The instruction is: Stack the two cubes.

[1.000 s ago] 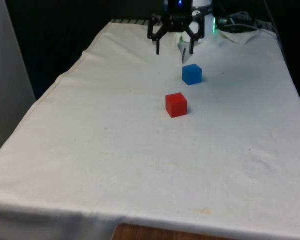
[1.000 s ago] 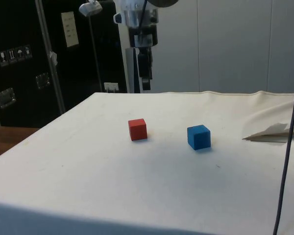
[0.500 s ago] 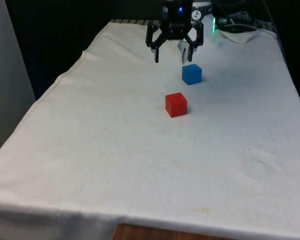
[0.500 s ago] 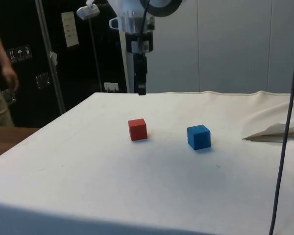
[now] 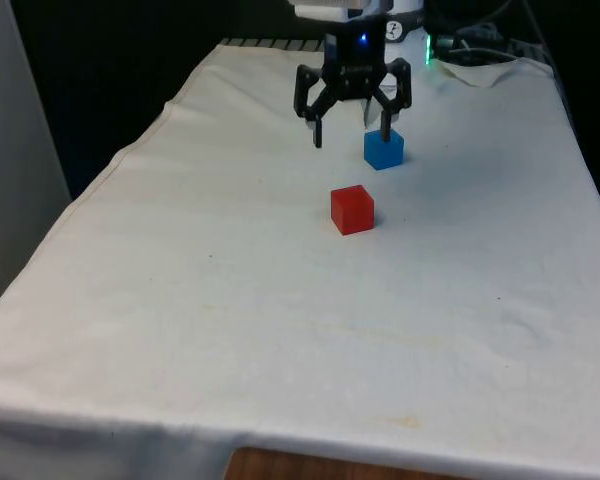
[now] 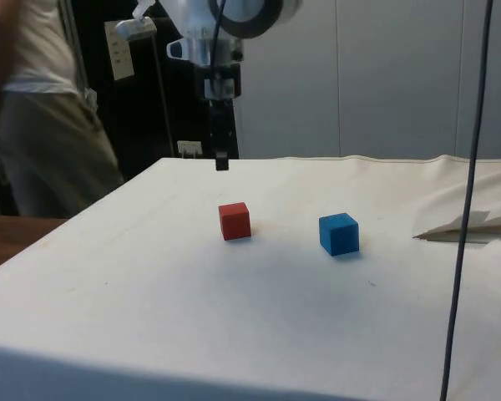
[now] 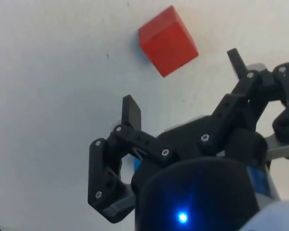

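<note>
My gripper (image 5: 351, 133): spread wide and holding nothing, hanging above the worktop (image 5: 230, 300) with both fingers pointing down (in the side view (image 6: 221, 159) it sits clear above the cloth, not touching anything).

Red cube (image 5: 352, 209): flat on the cloth near mid-worktop, about as near the front camera as my gripper and almost in line with it; from my wrist (image 7: 168, 40) it lies out ahead of the fingertips, not yet between them, and turned a little askew to the finger line.

Blue cube (image 5: 384, 148): just beside my gripper toward the front view's right, partly behind one finger, apart from the red cube (image 6: 235, 220) and on the cloth too (image 6: 339, 233).

Relation that matters: the red cube is almost straight below me, so I judge I need mainly to lower onto it, perhaps with a small wrist turn to square the fingers to its faces.

Stack: not begun, both cubes single.
</note>
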Available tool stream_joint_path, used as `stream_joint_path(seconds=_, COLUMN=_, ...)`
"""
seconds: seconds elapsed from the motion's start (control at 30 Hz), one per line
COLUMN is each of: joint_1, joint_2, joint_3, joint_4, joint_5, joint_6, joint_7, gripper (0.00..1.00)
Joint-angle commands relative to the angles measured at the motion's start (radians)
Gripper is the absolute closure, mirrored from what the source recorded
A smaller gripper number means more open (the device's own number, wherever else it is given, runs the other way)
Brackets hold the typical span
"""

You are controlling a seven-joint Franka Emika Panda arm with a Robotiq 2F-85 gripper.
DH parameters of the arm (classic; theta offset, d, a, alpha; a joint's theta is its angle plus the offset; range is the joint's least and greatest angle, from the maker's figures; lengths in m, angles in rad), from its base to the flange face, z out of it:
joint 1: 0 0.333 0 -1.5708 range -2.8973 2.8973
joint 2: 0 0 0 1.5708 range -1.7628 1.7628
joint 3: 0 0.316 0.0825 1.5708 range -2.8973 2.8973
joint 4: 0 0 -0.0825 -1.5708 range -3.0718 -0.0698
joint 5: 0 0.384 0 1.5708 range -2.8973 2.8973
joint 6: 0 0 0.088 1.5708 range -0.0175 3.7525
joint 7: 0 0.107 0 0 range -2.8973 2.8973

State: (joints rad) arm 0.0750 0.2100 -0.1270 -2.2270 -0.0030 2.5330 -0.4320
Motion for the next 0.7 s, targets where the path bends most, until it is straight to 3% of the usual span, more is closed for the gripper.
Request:
stream_joint_path(seconds=0.0, joint_1=-0.005, joint_2=0.01, joint_3=0.011, joint_4=0.01, joint_5=0.028, joint_6=-0.005, joint_7=-0.024, gripper=0.0)
stream_joint_path(seconds=0.23, joint_1=-0.005, joint_2=0.058, joint_3=0.012, joint_4=0.05, joint_5=0.095, joint_6=-0.01, joint_7=-0.104, gripper=0.0)
stream_joint_path(seconds=0.27, joint_1=0.0, joint_2=0.053, joint_3=0.003, joint_4=0.045, joint_5=0.077, joint_6=-0.004, joint_7=-0.087, gripper=0.0)
stream_joint_path(seconds=0.3, joint_1=-0.005, joint_2=0.063, joint_3=0.011, joint_4=0.053, joint_5=0.099, joint_6=-0.011, joint_7=-0.11, gripper=0.0)
stream_joint_path(seconds=0.67, joint_1=-0.001, joint_2=0.095, joint_3=0.007, joint_4=0.052, joint_5=0.09, joint_6=-0.005, joint_7=-0.127, gripper=0.0)
